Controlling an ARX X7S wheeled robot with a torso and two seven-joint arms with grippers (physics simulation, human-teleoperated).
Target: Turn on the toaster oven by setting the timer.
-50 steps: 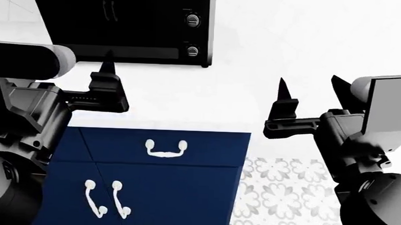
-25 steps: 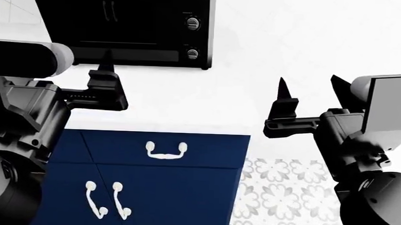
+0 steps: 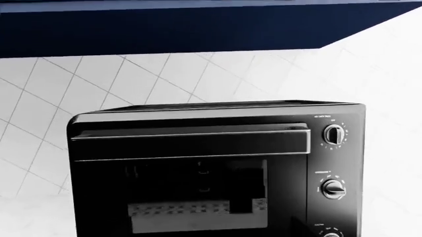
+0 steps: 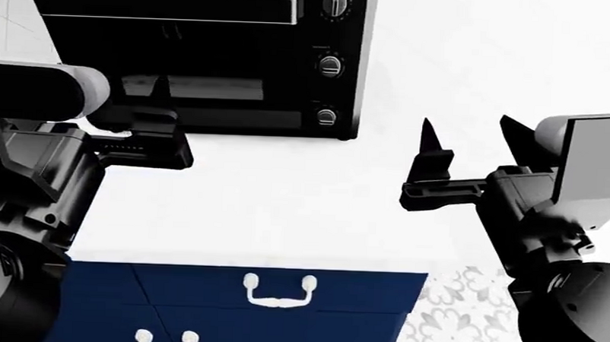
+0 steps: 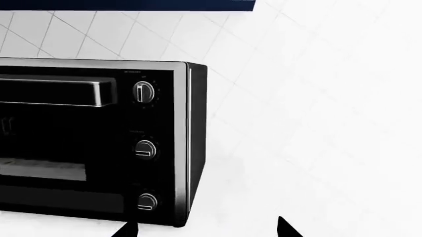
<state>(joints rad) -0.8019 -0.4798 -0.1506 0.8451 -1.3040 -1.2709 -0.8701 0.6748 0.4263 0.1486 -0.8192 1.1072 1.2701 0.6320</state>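
The black toaster oven [image 4: 187, 53] stands at the back of the white counter, with a black bar handle [image 4: 158, 5] over its dark glass door. Three round knobs run down its right side: top [image 4: 334, 3], middle [image 4: 330, 65], bottom [image 4: 327, 116]. The oven also shows in the left wrist view [image 3: 197, 187] and the right wrist view [image 5: 66, 148]. My left gripper [image 4: 130, 96] hovers just before the door's lower left; one finger shows at the far end of its body, so it is open. My right gripper [image 4: 469, 135] is open and empty, right of the oven, with its tips low in the right wrist view [image 5: 204, 229].
The white counter [image 4: 283, 208] stretches in front of the oven. Below its edge are blue cabinet drawers with white handles [image 4: 277, 290] and a patterned floor [image 4: 463, 313]. A white tiled wall and a blue upper cabinet [image 3: 197, 29] lie behind and above the oven.
The head view has shifted. The oven now sits lower and shows more of its front and all three knobs, and the blue cabinet has dropped towards the bottom. Both grippers hold their places in view.
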